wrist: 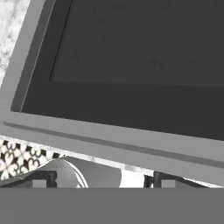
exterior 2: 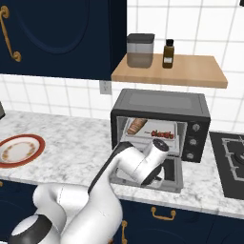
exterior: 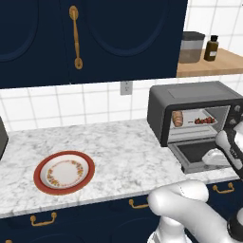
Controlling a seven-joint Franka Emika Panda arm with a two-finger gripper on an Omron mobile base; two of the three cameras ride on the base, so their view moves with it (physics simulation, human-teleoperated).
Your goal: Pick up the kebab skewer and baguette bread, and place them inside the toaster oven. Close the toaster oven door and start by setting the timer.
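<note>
The dark grey toaster oven [exterior: 190,92] [exterior 2: 162,102] stands on the counter with its door [exterior: 194,152] [exterior 2: 174,174] [wrist: 131,65] dropped flat. On the rack inside, the baguette bread [exterior: 177,118] [exterior 2: 137,126] lies at the left. The kebab skewer [exterior: 204,120] [exterior 2: 162,134] lies at the right. My gripper [exterior: 205,159] [wrist: 103,179] hangs low at the door's front edge, just over its inner face. Its fingertips [wrist: 43,178] are wide apart, so it is open and holds nothing.
A red-rimmed plate [exterior: 64,172] [exterior 2: 19,150] sits on the marble counter to the left. The oven's knobs [exterior 2: 194,127] are on its right front. A stove top [exterior 2: 231,162] lies to the right. A wooden shelf [exterior 2: 190,71] above holds a canister and a bottle.
</note>
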